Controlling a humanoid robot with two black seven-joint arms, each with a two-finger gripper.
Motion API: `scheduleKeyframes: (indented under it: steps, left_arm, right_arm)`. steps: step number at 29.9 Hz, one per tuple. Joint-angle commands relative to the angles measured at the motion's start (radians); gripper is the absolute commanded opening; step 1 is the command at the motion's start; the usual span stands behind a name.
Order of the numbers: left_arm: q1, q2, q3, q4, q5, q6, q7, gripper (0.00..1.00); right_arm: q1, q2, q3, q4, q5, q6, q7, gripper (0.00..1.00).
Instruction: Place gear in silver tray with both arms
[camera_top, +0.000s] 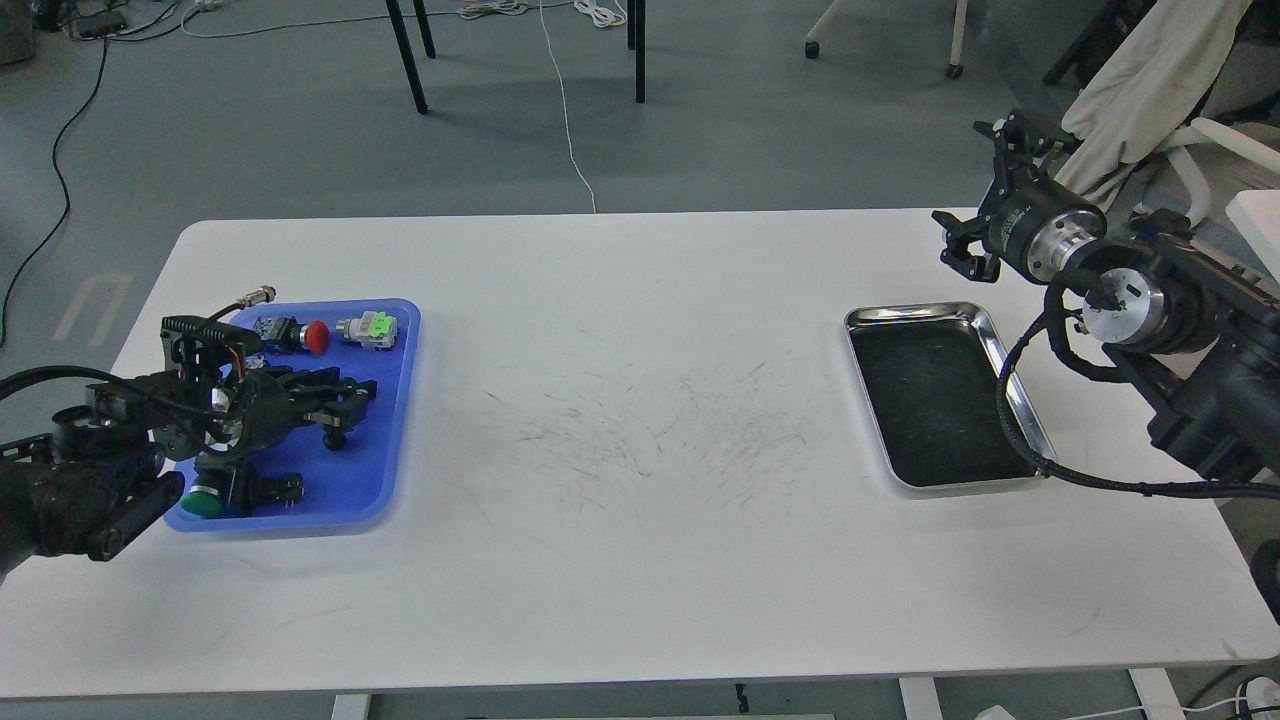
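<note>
The left claw (340, 405) sits low inside the blue tray (385, 470), its fingers narrowed around a small black gear (333, 437), with a red-capped button (314, 337), a green-topped part (368, 328) and a green button (203, 502) close around it. Far across the bare white bench (640, 560), the silver tray (1010, 375) lies empty just below the right claw (975, 190), which hangs spread wide over the bench's far edge.

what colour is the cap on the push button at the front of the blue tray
Green, seen best in the head view: the push button lies at the blue tray's near left corner.
</note>
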Motion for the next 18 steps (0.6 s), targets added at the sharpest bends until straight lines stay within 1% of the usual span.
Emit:
scheduleKeyframes:
  steps: [1,3,5,9,11,12,15,18]
  left_arm:
    - [0.0,0.002,0.005,-0.001,0.001,-0.001,0.0,0.37]
    - [-0.001,0.007,0.005,-0.001,0.001,-0.001,0.0,0.36]
    - [-0.003,0.014,0.004,-0.002,0.001,-0.002,0.0,0.31]
    - [-0.003,0.039,0.004,-0.007,-0.003,-0.004,0.0,0.3]
    - [-0.007,0.065,0.004,-0.025,-0.003,-0.007,0.0,0.26]
    - [-0.011,0.077,0.002,-0.027,-0.004,-0.007,0.0,0.26]
    - [-0.02,0.099,0.001,-0.034,-0.019,-0.021,0.0,0.24]
    - [-0.024,0.116,-0.001,-0.037,-0.045,-0.039,0.0,0.19]
  right_arm:
    - [-0.002,-0.001,-0.002,0.0,-0.002,0.0,0.0,0.99]
    - [-0.002,-0.001,-0.005,0.0,0.0,0.0,0.001,0.99]
    - [-0.002,0.001,-0.002,-0.002,0.0,0.0,0.001,0.99]
    - [-0.002,0.004,-0.005,-0.002,0.0,0.0,0.001,0.99]
    - [-0.001,0.007,-0.005,-0.003,0.0,0.0,0.001,0.99]
    - [-0.001,0.007,-0.005,-0.003,0.0,0.0,0.001,0.99]
    - [-0.001,0.011,-0.007,-0.005,0.0,0.0,0.001,0.99]
    - [-0.001,0.015,-0.007,-0.006,0.0,0.0,0.001,0.99]
